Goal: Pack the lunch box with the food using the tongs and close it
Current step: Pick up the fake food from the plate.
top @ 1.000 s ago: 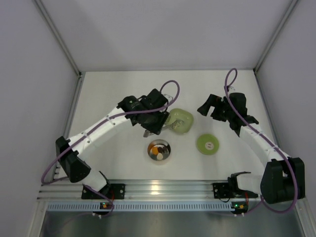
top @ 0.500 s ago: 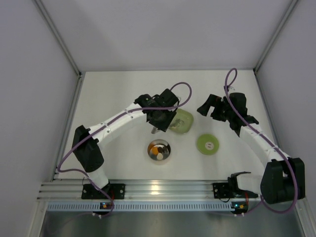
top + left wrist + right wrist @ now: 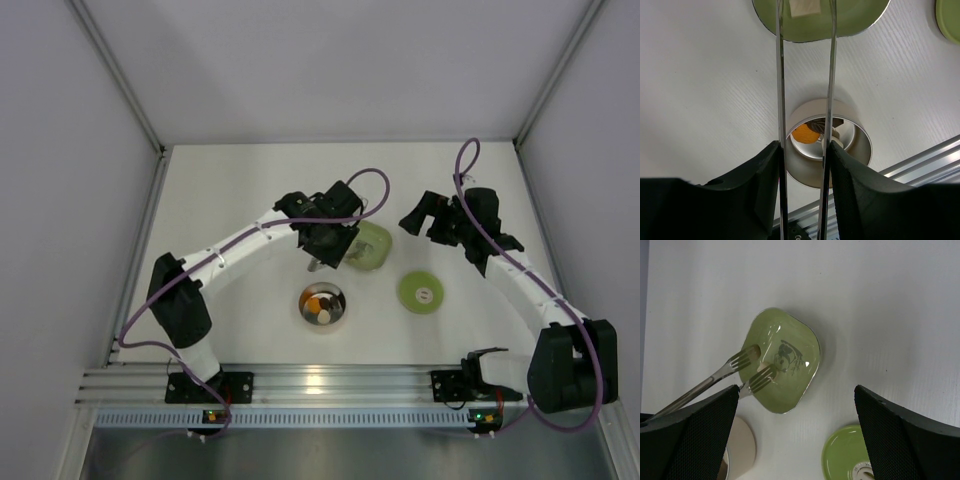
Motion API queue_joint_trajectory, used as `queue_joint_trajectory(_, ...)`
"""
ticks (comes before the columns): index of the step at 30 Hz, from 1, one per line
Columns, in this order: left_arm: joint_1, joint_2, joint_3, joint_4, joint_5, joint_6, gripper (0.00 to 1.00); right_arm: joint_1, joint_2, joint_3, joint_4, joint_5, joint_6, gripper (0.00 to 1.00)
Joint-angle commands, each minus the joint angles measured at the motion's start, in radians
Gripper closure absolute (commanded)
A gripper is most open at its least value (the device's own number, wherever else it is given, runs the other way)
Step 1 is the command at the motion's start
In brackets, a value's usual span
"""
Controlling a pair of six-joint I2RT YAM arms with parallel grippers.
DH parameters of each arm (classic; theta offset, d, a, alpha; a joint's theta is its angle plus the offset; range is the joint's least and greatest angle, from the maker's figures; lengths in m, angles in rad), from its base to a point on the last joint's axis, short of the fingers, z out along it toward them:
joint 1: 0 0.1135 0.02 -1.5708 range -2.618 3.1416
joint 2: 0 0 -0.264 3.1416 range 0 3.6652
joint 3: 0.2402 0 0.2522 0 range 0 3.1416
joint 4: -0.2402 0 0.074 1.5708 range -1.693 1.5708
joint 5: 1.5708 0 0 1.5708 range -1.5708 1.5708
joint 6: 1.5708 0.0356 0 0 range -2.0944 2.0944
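1. We find the left gripper (image 3: 803, 149) closed narrow on the tongs (image 3: 779, 80). Its fingers (image 3: 760, 190) press the two slim arms from the outside, and the arms run nearly parallel with a gap between them.
2. The tongs reach straight ahead of those fingers. Their fork-like tips (image 3: 744, 359) stand apart over the pale green dish (image 3: 855, 15).
3. One whitish food piece (image 3: 805, 6) lies in the dish, ahead of the left gripper and between the two arms. We cannot tell whether either arm touches it.
4. The lunch box (image 3: 860, 150) sits on the table (image 3: 230, 190) below the left fingertips and shows between them. It is open and holds an orange piece (image 3: 802, 134) with dark and whitish bits beside it.
5. The lid (image 3: 421, 292) lies flat, ahead and to the right of the left gripper and well apart from the lunch box.
6. The right gripper (image 3: 418, 214) is spread wide with nothing between its fingers (image 3: 690, 440). It hangs to the right of the dish, and the lid sits back toward its palm.
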Motion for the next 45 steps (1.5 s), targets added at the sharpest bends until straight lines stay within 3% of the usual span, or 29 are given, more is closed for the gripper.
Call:
queue_joint_trajectory(1,-0.003,0.009,-0.003,0.035,0.003,0.013,0.53,0.019,-0.031,0.009,0.033,-0.005,-0.017,0.04)
queue_joint_trajectory(15,-0.003,0.019,-0.025,0.027,0.009,0.010,0.53,0.019,-0.034,0.005,0.034,-0.005,-0.015,0.04)
queue_joint_trajectory(21,-0.003,0.016,-0.031,0.040,0.016,0.010,0.66,0.019,-0.034,0.005,0.034,-0.005,-0.015,0.04)
queue_joint_trajectory(25,-0.003,0.006,-0.026,0.050,0.015,0.012,0.69,0.017,-0.034,0.005,0.033,-0.003,-0.015,0.04)
queue_joint_trajectory(38,-0.003,-0.099,-0.029,0.135,0.000,0.030,0.70,0.017,-0.025,0.008,0.033,0.000,-0.017,0.04)
queue_joint_trajectory(45,-0.003,-0.168,-0.014,0.072,0.000,0.018,0.70,0.019,-0.022,0.014,0.030,0.003,-0.017,0.04)
